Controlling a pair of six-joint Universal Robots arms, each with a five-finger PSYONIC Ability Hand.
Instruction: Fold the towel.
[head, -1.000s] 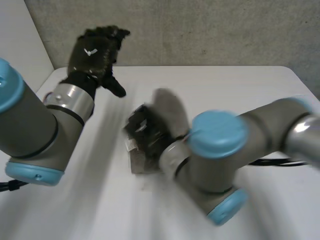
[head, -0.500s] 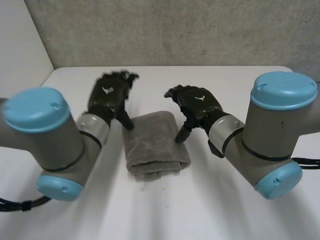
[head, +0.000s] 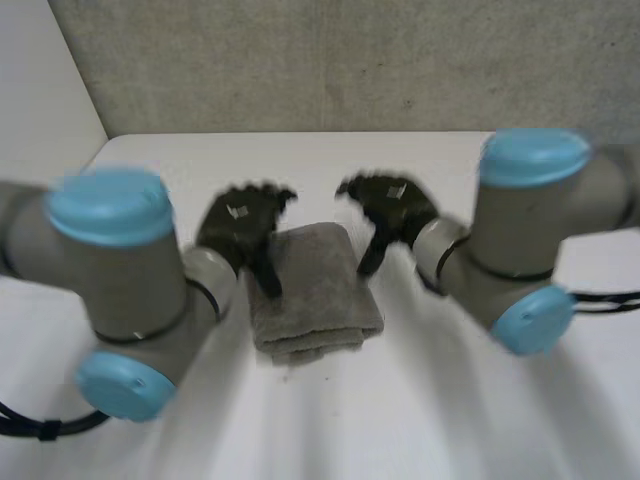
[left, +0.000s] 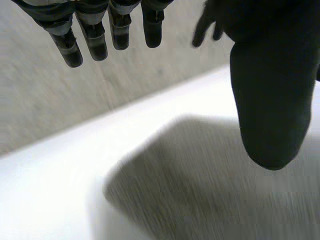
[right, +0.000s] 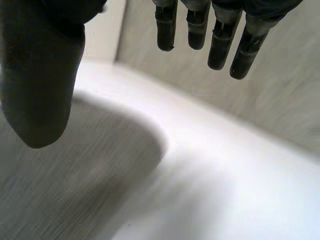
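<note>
Several stacked layers show at the near edge of the grey towel (head: 312, 290), which lies folded in the middle of the tabletop (head: 470, 410). It looks soft, light and floppy, best pinched at a corner or edge. Farther back, the left robot hand (head: 243, 222) and right robot hand (head: 392, 208) flank its far half, fingers spread, holding nothing. Behind is a wall (head: 350, 60); nothing blocks.

Bench (head: 330, 420): white, reaching back to a wall.
Towel (head: 318, 290): grey, folded into a thick pad, flat mid-bench, layered edges on the near side.
Left hand (head: 240, 222): over the towel's far left corner, fingers loosely spread, thumb pointing down at the left edge, holding nothing.
Right hand (head: 392, 207): just beside the far right corner, fingers loose, thumb hanging down, holding nothing.
Arms: 2, grey with light-blue caps, 1 on each side of the towel.
Wall (head: 330, 60): grey, speckled.
</note>
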